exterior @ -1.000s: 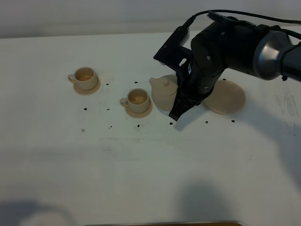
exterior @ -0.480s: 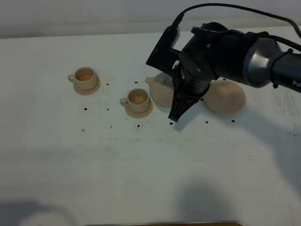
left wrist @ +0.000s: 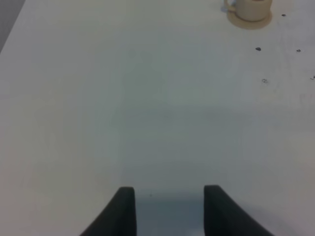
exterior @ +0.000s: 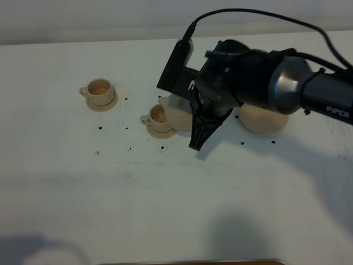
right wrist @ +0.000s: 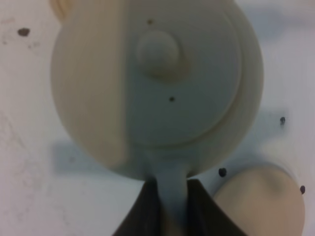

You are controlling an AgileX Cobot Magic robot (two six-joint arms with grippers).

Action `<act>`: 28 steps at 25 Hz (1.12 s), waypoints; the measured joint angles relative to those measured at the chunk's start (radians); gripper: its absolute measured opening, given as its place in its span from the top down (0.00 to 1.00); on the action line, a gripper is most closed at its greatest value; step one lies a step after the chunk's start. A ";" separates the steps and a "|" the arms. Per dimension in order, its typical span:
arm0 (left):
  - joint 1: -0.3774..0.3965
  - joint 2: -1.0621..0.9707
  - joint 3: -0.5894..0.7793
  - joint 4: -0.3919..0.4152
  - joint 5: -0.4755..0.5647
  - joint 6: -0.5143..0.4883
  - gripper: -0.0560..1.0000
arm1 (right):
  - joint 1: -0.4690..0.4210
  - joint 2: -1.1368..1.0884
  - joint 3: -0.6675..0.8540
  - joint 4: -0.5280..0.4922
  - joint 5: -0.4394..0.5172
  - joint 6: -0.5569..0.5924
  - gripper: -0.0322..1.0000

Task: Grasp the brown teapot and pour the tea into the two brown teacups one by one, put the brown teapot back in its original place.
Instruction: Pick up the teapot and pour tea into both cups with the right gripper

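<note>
My right claw (right wrist: pixel 172 209) is pinching the loop handle of the brown teapot (right wrist: pixel 157 88): both dark fingers are pressed tight against the handle, with the pot's round body and knobbed lid (right wrist: pixel 157 51) just ahead of the fingertips. From the high camera the arm covers most of the pot, and only a pale part of it shows below the wrist. That part leans toward the near teacup (exterior: pixel 160 117), which sits on its small saucer just past the pot from the claw, and the pot's edge seems to overlap the cup's rim. I cannot tell whether any tea is running. The far teacup (exterior: pixel 100 91) stands on its own saucer well beyond that, farther out on the same side. The wide saucer (exterior: pixel 265 118) lies bare on the table (exterior: pixel 165 210) just beside the right fingers, on the side away from the cups and apart from the pot. My left claw (left wrist: pixel 167 212) is spread with nothing between its fingers. It hangs over bare table, and a teacup on its saucer sits well ahead of it.
</note>
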 joint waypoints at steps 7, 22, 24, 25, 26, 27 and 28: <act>0.000 0.000 0.000 0.000 0.000 0.000 0.65 | 0.009 0.025 0.000 -0.075 0.008 0.040 0.87; 0.000 0.000 0.000 0.000 0.000 0.000 0.65 | 0.033 0.028 0.000 -0.189 0.015 0.037 0.87; 0.000 0.000 0.000 0.000 0.000 0.000 0.65 | 0.039 0.028 0.000 -0.193 0.015 0.019 0.87; 0.000 0.000 0.000 0.000 0.000 0.000 0.65 | 0.041 0.028 0.000 -0.193 0.015 0.010 0.87; 0.000 0.000 0.000 0.000 0.000 0.000 0.65 | 0.043 0.029 0.000 -0.193 0.015 0.003 0.87; 0.000 0.000 0.000 0.000 0.000 0.000 0.65 | 0.043 0.029 0.000 -0.194 0.015 -0.003 0.87; 0.000 0.000 0.000 0.000 0.000 0.000 0.65 | 0.044 0.030 0.000 -0.194 0.015 -0.006 0.87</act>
